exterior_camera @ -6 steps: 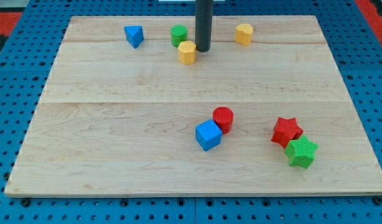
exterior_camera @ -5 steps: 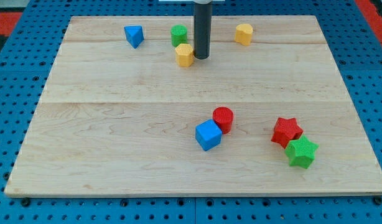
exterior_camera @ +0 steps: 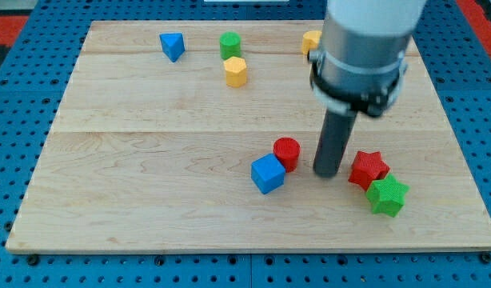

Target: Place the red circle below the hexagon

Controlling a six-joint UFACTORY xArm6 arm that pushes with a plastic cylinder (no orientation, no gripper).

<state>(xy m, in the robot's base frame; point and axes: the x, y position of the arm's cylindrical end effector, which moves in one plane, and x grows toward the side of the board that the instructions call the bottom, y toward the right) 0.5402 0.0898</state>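
The red circle [exterior_camera: 287, 151] lies right of the board's middle, touching the blue cube [exterior_camera: 267, 174] at its lower left. The yellow hexagon [exterior_camera: 236, 71] sits near the view's top, just below the green cylinder [exterior_camera: 229, 44]. My tip [exterior_camera: 326, 174] rests on the board a short way right of the red circle, between it and the red star [exterior_camera: 368, 169]. It does not touch either one.
A blue triangle [exterior_camera: 173, 46] sits at the top left. A second yellow block [exterior_camera: 310, 42] at the top is partly hidden by the arm. A green star [exterior_camera: 387, 196] touches the red star at the lower right. The wooden board [exterior_camera: 149, 184] lies on a blue pegboard.
My tip left the yellow hexagon's right side at the top and moved down and right to beside the red circle. The hexagon shifted slightly left; the arm's body now shows.
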